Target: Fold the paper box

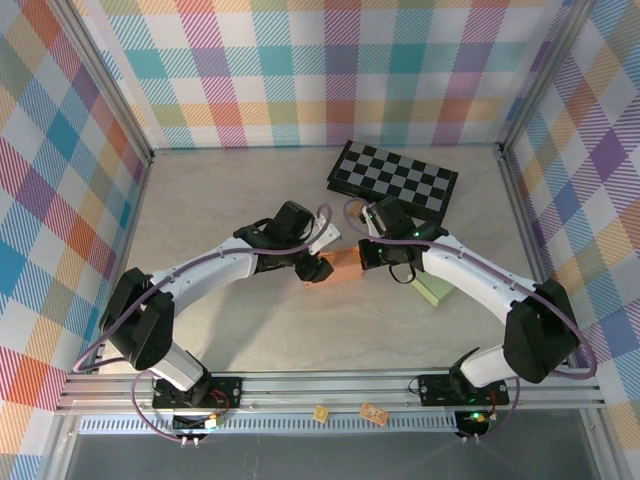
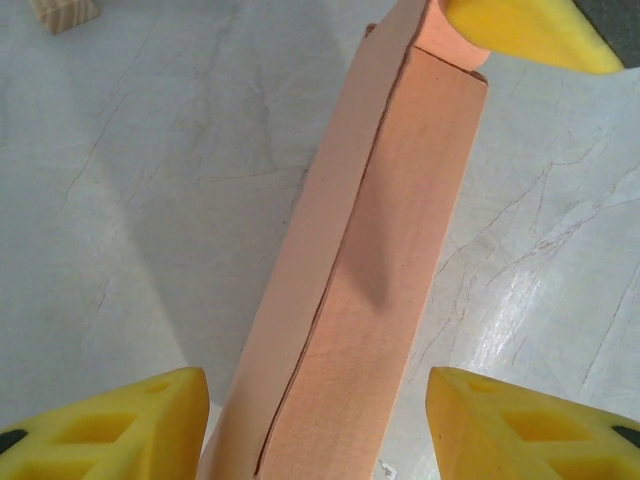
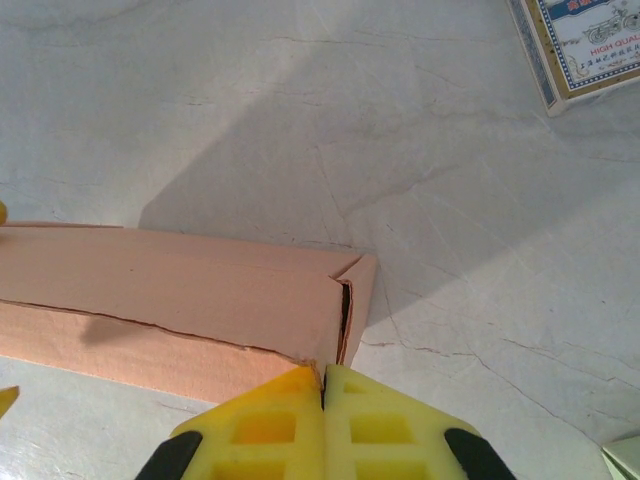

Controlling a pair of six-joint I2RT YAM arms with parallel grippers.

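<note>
The paper box [image 1: 340, 266] is a long peach carton held up above the table between the two arms. In the left wrist view the paper box [image 2: 370, 270] runs lengthwise away from the camera, with a seam open along its top. My left gripper [image 2: 315, 400] is open and straddles the near end; its fingers [image 2: 130, 425] stand either side of the carton, with a gap on the right. My right gripper [image 3: 324, 378] is shut, pinching the top corner edge at the far end of the paper box [image 3: 200, 290], beside the end flap. From above, the left gripper [image 1: 314, 268] and the right gripper [image 1: 366, 256] face each other.
A folded checkerboard [image 1: 395, 178] lies at the back right. A pale green flat box [image 1: 436, 290] sits under the right arm. A printed box [image 3: 590, 45] lies beyond the carton. A small wooden block [image 2: 62, 12] rests on the table, and two small pieces [image 1: 321, 412] sit on the front rail.
</note>
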